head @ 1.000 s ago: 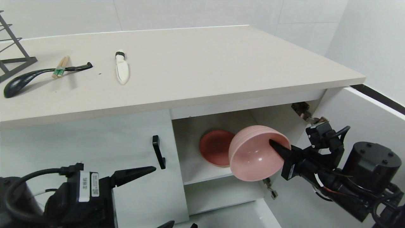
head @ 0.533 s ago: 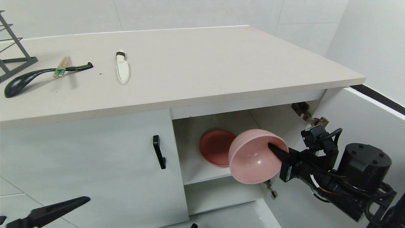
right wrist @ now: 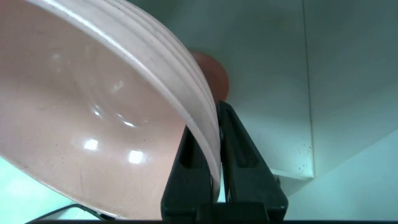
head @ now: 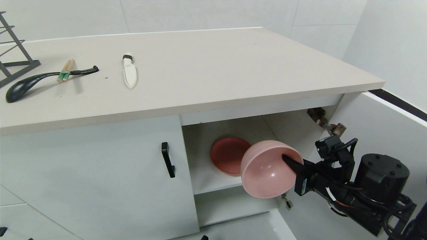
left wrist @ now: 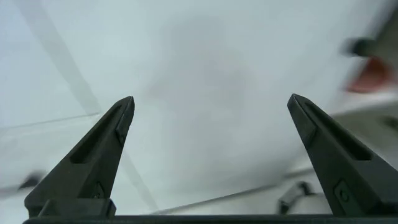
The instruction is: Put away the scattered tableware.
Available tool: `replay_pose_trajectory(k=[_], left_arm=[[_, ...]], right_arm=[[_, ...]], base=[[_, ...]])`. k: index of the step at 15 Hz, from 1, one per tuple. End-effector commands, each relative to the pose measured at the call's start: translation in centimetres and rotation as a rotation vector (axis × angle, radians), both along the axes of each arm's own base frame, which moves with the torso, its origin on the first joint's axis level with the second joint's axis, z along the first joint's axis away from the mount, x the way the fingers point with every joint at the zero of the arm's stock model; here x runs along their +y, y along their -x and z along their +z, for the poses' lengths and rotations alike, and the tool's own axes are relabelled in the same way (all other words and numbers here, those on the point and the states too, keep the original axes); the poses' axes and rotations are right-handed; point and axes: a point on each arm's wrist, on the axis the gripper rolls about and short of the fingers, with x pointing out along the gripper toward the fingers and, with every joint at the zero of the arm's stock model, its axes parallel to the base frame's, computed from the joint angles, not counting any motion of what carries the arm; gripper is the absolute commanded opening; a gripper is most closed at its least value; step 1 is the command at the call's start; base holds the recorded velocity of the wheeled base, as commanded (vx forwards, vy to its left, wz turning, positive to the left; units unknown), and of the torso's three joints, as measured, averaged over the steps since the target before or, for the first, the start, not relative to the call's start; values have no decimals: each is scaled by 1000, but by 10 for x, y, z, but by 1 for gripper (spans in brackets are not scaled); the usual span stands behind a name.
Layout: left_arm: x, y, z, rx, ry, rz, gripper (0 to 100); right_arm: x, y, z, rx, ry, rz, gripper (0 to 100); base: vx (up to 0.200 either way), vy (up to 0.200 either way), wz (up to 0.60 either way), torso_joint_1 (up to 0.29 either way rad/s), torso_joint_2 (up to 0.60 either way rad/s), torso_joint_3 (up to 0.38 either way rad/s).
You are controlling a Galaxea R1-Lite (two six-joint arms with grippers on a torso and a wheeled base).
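1. Right pincer [head: 287, 160]: clamped on the rim of the pink bowl [head: 267, 170], one finger inside. The bowl is held tilted at the open cabinet's mouth.
2. Red plate [head: 228, 155]: on the cabinet shelf [head: 213, 182], just behind the bowl.
3. Left pincer [left wrist: 210, 101]: spread wide, holding nothing.
4. Worktop [head: 206, 66]: black ladle [head: 33, 81], chopsticks [head: 65, 74], white knife [head: 129, 74].

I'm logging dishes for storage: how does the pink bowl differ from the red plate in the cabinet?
The pink bowl is pale and deep; the red plate is darker and shallow. The pink bowl hangs tilted in front of the shelf, its rim clamped in the right gripper; the red plate rests on that shelf, ungripped. Both are round.
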Motion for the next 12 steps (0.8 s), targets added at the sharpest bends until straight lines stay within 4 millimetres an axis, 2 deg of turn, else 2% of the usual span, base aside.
replay_pose_trajectory(k=[1,3,4,6,8,11,12], left_arm=[[1,4,-2,-30,-7,24,100],[-1,9,-7,-36,-95,150,100],[-1,8,-7,-25,-98,139,100],[-2,11,-9,-66,-94,41,100],[-6,12,-10,-51,-21,-143,100],[-7,13,-9,-36,61,-189,100],[-9,13,-9,-31,97,-263,100]], right_arm=[[0,0,0,1,1,-2,0],[-1,-1,0,-1,0,-3,0],[-1,-1,0,-1,0,-5,0],[-1,0,-1,4,1,-5,0],[1,-1,-7,30,4,-1,0],[7,-9,-16,48,13,1,0],[10,-14,-20,55,12,2,0]], base=[[0,0,0,0,0,0],[0,0,0,0,0,0],[0,0,0,0,0,0],[0,0,0,0,0,0],[0,0,0,0,0,0],[0,0,0,0,0,0],[0,0,0,0,0,0]])
